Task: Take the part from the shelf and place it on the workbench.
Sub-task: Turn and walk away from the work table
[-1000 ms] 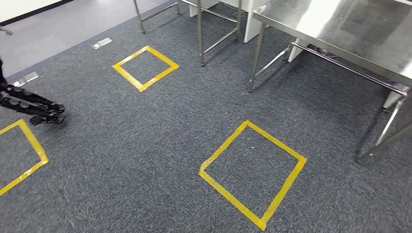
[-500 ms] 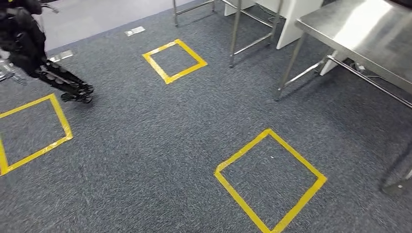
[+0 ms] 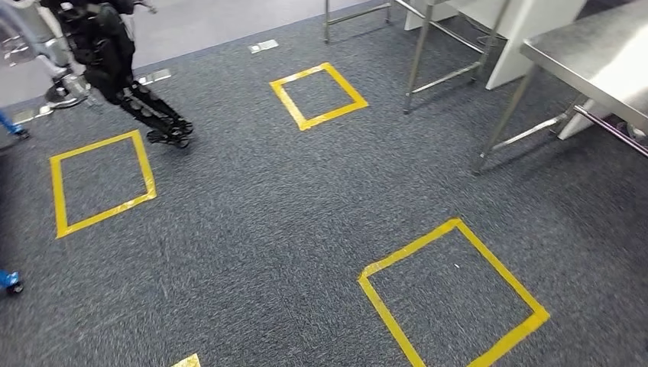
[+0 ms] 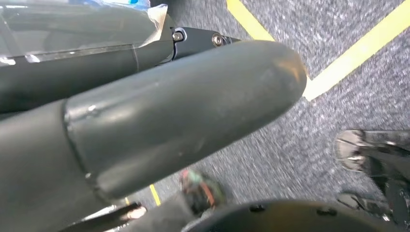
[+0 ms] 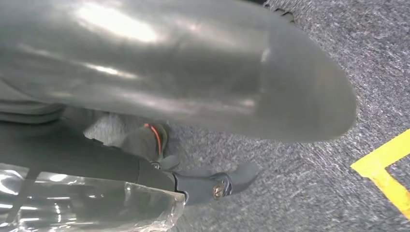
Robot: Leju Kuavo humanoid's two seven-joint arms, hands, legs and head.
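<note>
The steel workbench [image 3: 604, 61] stands at the far right of the head view, its legs on the grey carpet. My left hand [image 4: 183, 111] hangs above the floor, its thick thumb stretched out beside straight dark fingers [image 4: 145, 53], nothing between them. My right hand [image 5: 193, 72] hangs the same way, and carpet shows in the gap between its thumb and its dark fingers [image 5: 121, 169]. Clear plastic film [image 4: 72, 29] lies along the far side of the left fingers, and more clear film [image 5: 87, 203] lies beside the right ones. I cannot tell what the film covers.
Yellow tape squares mark the carpet: one near right [image 3: 413, 248], one far middle [image 3: 286, 99], one left [image 3: 57, 191]. Another black robot [image 3: 107, 46] stands at the far left. A bare metal table frame [image 3: 416, 53] stands behind, beside a white cabinet [image 3: 527, 38].
The whole head picture has slid to the right, so my camera has turned left. The workbench now sits at the picture's right edge, and more of the black robot has come in.
</note>
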